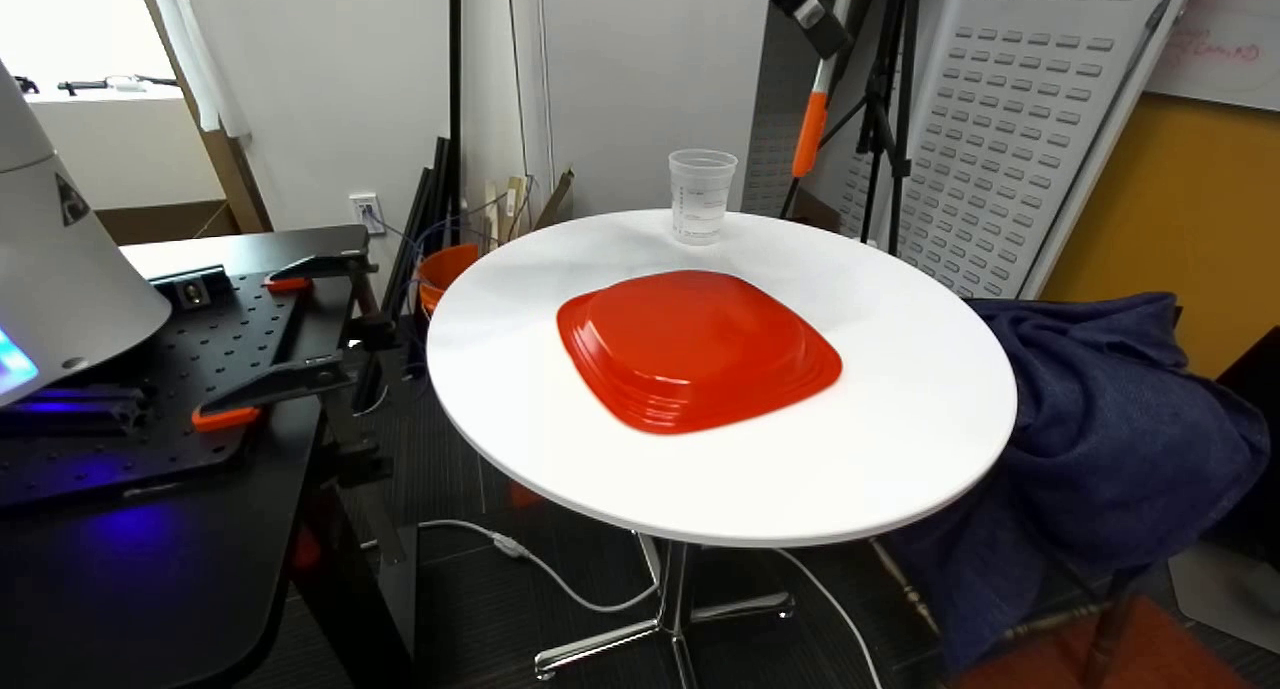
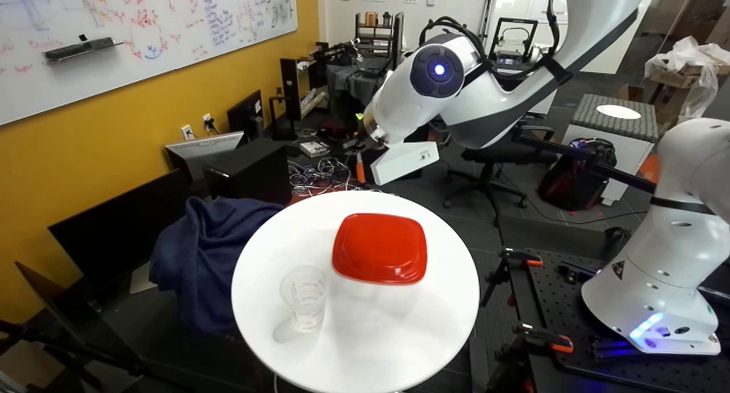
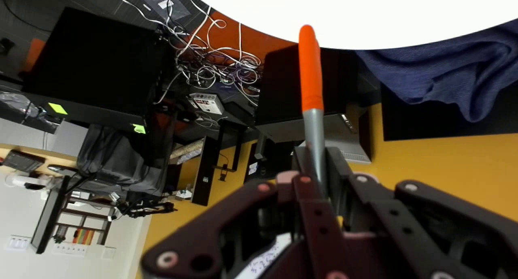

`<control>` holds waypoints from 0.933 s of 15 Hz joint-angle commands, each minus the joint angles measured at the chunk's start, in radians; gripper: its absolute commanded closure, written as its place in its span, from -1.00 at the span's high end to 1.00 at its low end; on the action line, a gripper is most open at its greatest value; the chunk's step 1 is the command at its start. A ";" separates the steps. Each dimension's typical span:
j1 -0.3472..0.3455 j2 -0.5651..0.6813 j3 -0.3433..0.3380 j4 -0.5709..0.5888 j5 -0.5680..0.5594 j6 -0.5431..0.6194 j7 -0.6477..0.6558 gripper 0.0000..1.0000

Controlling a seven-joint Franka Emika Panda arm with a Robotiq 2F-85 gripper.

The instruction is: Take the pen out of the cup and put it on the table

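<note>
Wrist view, hand (image 3: 319,161) gripping pen (image 3: 313,101), white table (image 3: 364,11) beyond

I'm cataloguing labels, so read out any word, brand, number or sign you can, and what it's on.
No text is legible.
Cup: print too small.
Whiteboard: handwriting too blurred.
Robot base: triangular sign, symbol too small.
White box, wrist view: markings too small.
Sticker, wrist view: too small.
</note>
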 commanded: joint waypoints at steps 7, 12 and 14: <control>-0.068 -0.005 -0.056 -0.007 -0.018 0.114 -0.042 -0.74; -0.068 -0.005 -0.056 -0.011 -0.019 0.118 -0.042 -0.93; -0.075 -0.002 -0.063 -0.008 -0.009 0.103 -0.057 -0.93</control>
